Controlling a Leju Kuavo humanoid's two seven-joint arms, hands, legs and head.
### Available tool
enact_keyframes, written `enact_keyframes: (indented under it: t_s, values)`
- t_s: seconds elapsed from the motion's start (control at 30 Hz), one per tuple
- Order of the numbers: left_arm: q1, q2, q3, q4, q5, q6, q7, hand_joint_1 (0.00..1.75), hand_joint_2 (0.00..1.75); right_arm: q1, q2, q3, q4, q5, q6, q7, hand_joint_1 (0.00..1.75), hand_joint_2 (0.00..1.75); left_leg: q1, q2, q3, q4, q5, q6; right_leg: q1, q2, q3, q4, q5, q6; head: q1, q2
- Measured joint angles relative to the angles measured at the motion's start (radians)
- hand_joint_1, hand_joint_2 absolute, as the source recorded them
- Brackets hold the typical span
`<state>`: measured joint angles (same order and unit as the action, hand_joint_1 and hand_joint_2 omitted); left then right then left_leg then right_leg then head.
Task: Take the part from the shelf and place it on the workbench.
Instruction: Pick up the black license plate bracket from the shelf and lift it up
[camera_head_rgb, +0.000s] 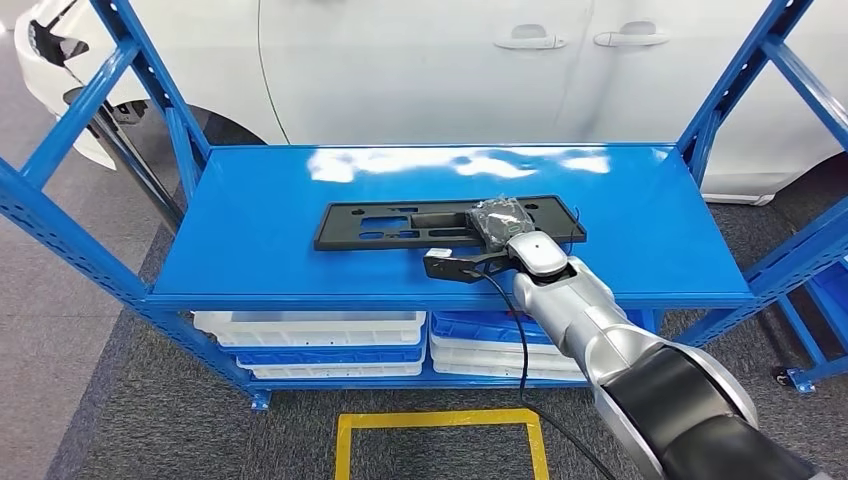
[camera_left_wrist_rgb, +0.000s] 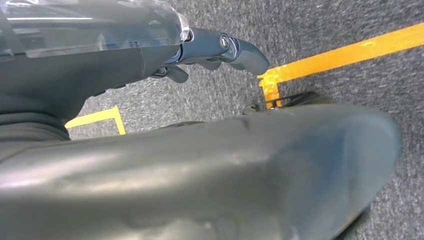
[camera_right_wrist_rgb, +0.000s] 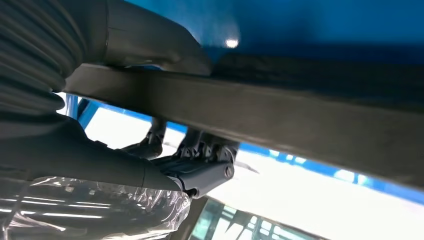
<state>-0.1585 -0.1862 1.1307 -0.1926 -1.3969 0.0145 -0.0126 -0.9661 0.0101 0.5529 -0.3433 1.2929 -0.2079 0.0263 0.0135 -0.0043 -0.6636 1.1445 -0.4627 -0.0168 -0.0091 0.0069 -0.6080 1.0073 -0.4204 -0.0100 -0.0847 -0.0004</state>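
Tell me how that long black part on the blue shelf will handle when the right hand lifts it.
The black part is a long, thin frame with cut-outs, so it is probably light and may flex slightly. The right hand sits near one end, so the far end will likely sag or swing. Flat on the shelf, it won't roll.

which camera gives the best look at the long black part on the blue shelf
The head view: the whole black part lies flat on the blue shelf, the right hand on its right end. The right wrist view shows one close, blurred edge.

Matt black plastic part (camera_head_rgb: 440, 222) on glossy blue shelf (camera_head_rgb: 250, 240).
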Motion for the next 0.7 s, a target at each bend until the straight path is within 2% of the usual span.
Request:
enact_keyframes:
  t_s: [0.07,0.17,0.23,0.27,0.33,0.37,0.4,0.43,0.47,0.5,0.57,0.6,0.67,0.7]
  values:
    - [-0.002,0.000,0.000,0.000,0.001,0.001,0.000,0.00,0.00,-0.005,0.000,-0.003,0.000,0.002,-0.006,-0.001,1.49,1.75,-0.002,-0.001,0.048,-0.099,0.029,0.009,0.003,0.000,-0.003,0.008,-0.004,0.009,0.000,0.000]
    - [-0.001,0.000,0.000,0.000,0.002,0.003,-0.001,0.00,0.00,-0.008,0.000,-0.011,0.000,0.002,-0.011,-0.009,1.57,1.75,-0.004,-0.002,0.058,-0.122,0.032,0.027,0.005,0.001,-0.006,0.008,-0.003,0.024,0.000,0.000]
    - [-0.003,0.000,0.000,0.000,0.002,0.005,-0.001,0.00,0.00,-0.008,0.000,-0.016,-0.001,-0.001,-0.013,-0.025,1.64,1.75,-0.002,-0.001,0.061,-0.130,0.038,0.039,0.003,0.000,-0.015,0.030,-0.021,0.034,0.000,0.000]
    - [-0.004,0.000,0.000,0.000,0.003,0.007,0.000,0.00,0.00,-0.008,0.000,-0.021,-0.002,-0.009,-0.014,-0.043,1.65,1.75,0.000,0.000,0.061,-0.133,0.041,0.043,0.001,-0.001,-0.032,0.069,-0.047,0.039,0.000,0.000]
    - [-0.005,0.000,0.001,0.000,0.004,0.014,0.002,0.00,0.00,-0.004,0.004,-0.039,-0.004,-0.039,-0.013,-0.096,1.66,1.75,-0.001,0.001,0.059,-0.134,0.043,0.046,-0.002,-0.002,-0.092,0.201,-0.113,0.045,0.000,0.000]
    - [-0.005,0.000,0.002,0.000,0.005,0.016,0.003,0.00,0.00,0.000,0.007,-0.051,-0.007,-0.057,-0.011,-0.123,1.66,1.75,-0.001,0.001,0.058,-0.133,0.043,0.046,-0.003,-0.002,-0.120,0.262,-0.135,0.047,0.000,0.000]
    - [-0.004,0.000,0.002,0.000,0.005,0.018,0.003,0.00,0.00,0.003,0.010,-0.061,-0.010,-0.071,-0.008,-0.143,1.66,1.75,-0.001,0.001,0.058,-0.133,0.043,0.046,-0.004,-0.002,-0.134,0.292,-0.137,0.048,0.000,0.000]
    - [-0.004,0.000,0.003,0.000,0.006,0.018,0.003,0.00,0.00,0.005,0.013,-0.070,-0.014,-0.082,-0.005,-0.156,1.67,1.75,-0.001,0.001,0.058,-0.132,0.042,0.046,-0.005,-0.002,-0.129,0.283,-0.121,0.048,0.000,0.000]
    - [-0.004,0.000,0.003,0.000,0.006,0.019,0.002,0.00,0.00,0.005,0.015,-0.077,-0.018,-0.095,0.000,-0.170,1.67,1.75,-0.001,0.000,0.058,-0.130,0.042,0.045,-0.006,-0.003,-0.105,0.237,-0.090,0.047,0.000,0.000]
    - [-0.005,0.000,0.003,0.000,0.006,0.020,-0.001,0.00,0.00,0.004,0.018,-0.086,-0.024,-0.118,0.012,-0.193,1.67,1.75,-0.001,0.000,0.059,-0.129,0.041,0.043,-0.007,-0.003,-0.070,0.166,-0.054,0.045,0.000,0.000]
    - [-0.005,0.000,0.003,0.000,0.006,0.021,-0.019,0.00,0.00,0.000,0.024,-0.115,-0.046,-0.223,0.064,-0.290,1.65,1.75,-0.004,-0.001,0.055,-0.124,0.039,0.036,-0.002,-0.005,-0.014,0.049,-0.015,0.037,0.000,0.000]
    - [-0.005,0.000,0.003,0.000,0.009,0.017,-0.034,0.00,0.00,-0.002,0.027,-0.139,-0.065,-0.308,0.111,-0.357,1.64,1.75,-0.005,-0.001,0.053,-0.123,0.038,0.031,0.001,-0.004,-0.003,0.022,-0.011,0.032,0.000,0.000]
    - [-0.006,0.000,0.005,0.000,0.021,-0.003,-0.073,0.00,0.00,-0.004,0.032,-0.201,-0.140,-0.512,0.236,-0.471,1.60,1.75,-0.005,0.002,0.051,-0.124,0.039,0.019,0.004,-0.001,-0.003,0.013,-0.012,0.021,0.000,0.000]
    - [-0.007,0.000,0.006,0.000,0.029,-0.017,-0.096,0.00,0.00,-0.003,0.034,-0.233,-0.192,-0.621,0.309,-0.503,1.59,1.75,-0.003,0.003,0.051,-0.121,0.035,0.013,0.003,0.000,-0.002,0.010,-0.010,0.015,0.000,0.000]
